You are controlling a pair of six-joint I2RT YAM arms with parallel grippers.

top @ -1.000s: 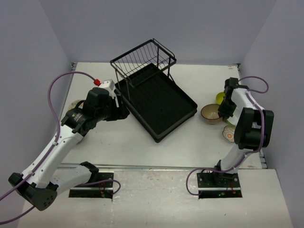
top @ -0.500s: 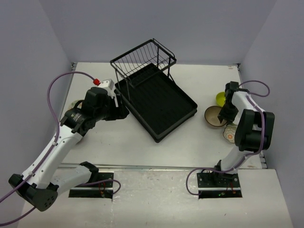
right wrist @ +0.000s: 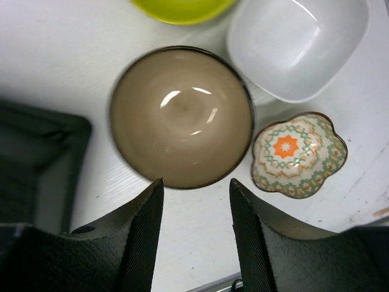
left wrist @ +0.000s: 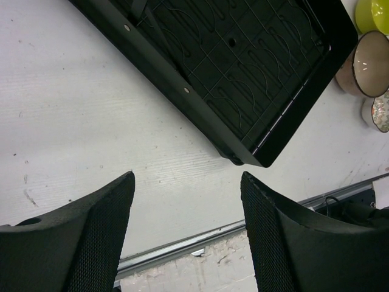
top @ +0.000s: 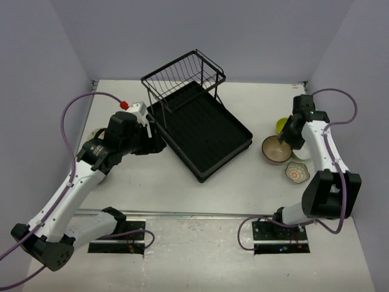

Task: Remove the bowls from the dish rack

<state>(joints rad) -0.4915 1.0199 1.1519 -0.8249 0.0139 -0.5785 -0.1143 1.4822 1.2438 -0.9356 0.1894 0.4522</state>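
Under the spread right jaws sat a round, shiny brown bowl (right wrist: 181,115). Left jaws gaped wide by the black dish rack (left wrist: 159,68).

Robot lab, no question: bare lavender walls (top: 36,61) box in a white table (top: 164,182), left arm (top: 67,194) and right arm (top: 322,143) bolted at its near edge, purple cables (top: 62,125) looping off, dish rack (top: 200,131) and bowls (top: 296,173) set out on it.
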